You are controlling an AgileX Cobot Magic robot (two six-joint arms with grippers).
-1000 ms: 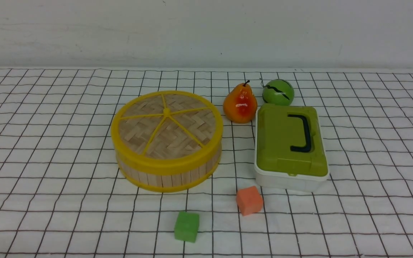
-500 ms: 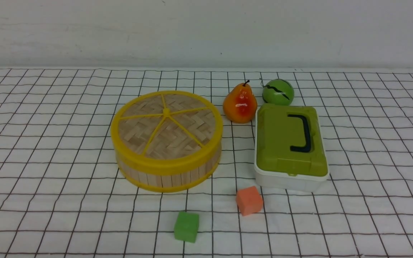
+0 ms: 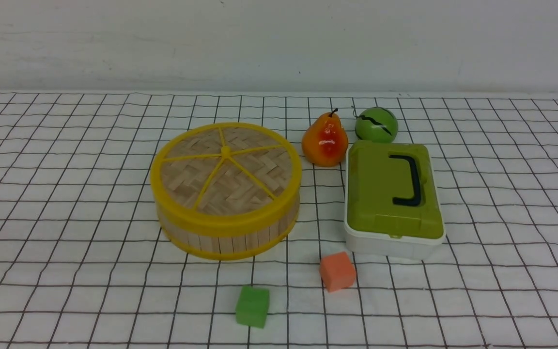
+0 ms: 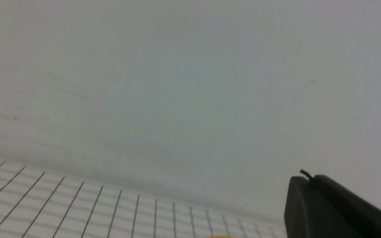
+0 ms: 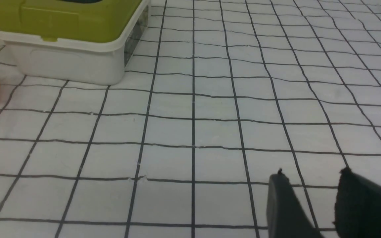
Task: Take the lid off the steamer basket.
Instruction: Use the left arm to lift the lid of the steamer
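The woven tan lid (image 3: 225, 169), with its yellow rim and spokes, lies flat and closed on the steamer basket (image 3: 228, 236), a round tub of pale slats left of the table's middle. Neither gripper shows in the front view, and nothing touches the lid. In the left wrist view my left gripper (image 4: 310, 180) is shut with nothing in it and points at the back wall above the cloth. In the right wrist view my right gripper (image 5: 313, 175) stands open and empty just above the checked cloth, to the right of the green-lidded box.
A white box with a green lid (image 3: 393, 194) stands right of the basket. Behind it are a pear (image 3: 324, 140) and a green ball (image 3: 376, 124). An orange cube (image 3: 337, 271) and a green cube (image 3: 252, 305) lie in front. The wall bounds the table's far edge.
A dark tip at the front view's lower left corner one second ago is gone from view. The basket, lid and other objects have not moved.
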